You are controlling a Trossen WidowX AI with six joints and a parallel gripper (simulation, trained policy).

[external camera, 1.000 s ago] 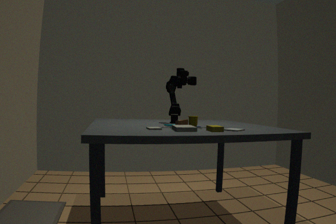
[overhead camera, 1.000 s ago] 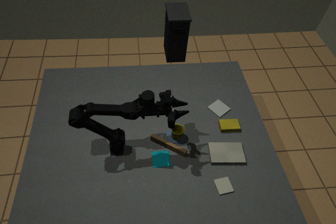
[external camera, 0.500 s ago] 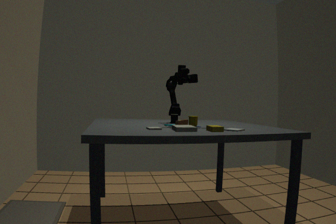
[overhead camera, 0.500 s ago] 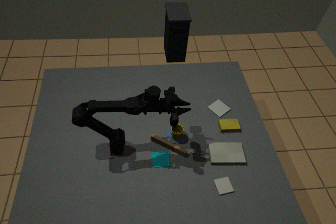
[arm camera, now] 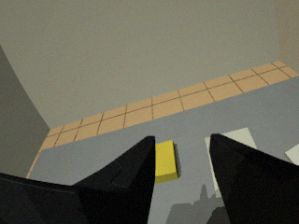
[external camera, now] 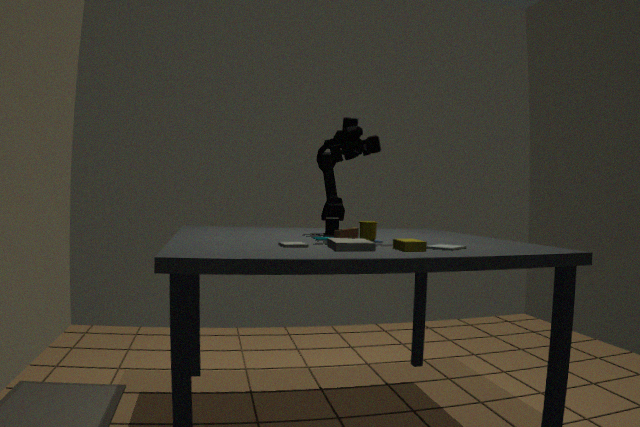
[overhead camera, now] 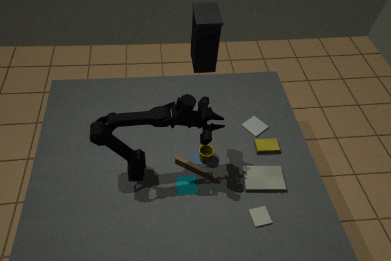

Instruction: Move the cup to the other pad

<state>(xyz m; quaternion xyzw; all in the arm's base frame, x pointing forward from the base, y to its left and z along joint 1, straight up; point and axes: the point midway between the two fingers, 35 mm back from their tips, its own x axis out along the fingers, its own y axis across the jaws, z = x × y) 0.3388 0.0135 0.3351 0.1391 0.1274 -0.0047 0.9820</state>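
Observation:
A yellow cup (overhead camera: 206,159) (external camera: 368,231) stands upright on the blue pad (overhead camera: 197,156), covering much of it. The marbles inside cannot be told apart. The teal pad (overhead camera: 187,186) (external camera: 320,237) lies bare on the near side of a wooden bar. My gripper (overhead camera: 224,121) (arm camera: 182,143) is partly open, with nothing between its fingers. It hangs high above the table, well clear of the cup, and points outward. The cup does not show in the wrist view.
The wooden bar (overhead camera: 196,169) (external camera: 346,233) lies slantwise between the two pads, close to the cup. Farther out are a yellow block (overhead camera: 267,146) (external camera: 409,245) (arm camera: 165,161), a pale slab (overhead camera: 265,178) (external camera: 351,244) and two thin white squares (overhead camera: 255,126) (overhead camera: 260,216).

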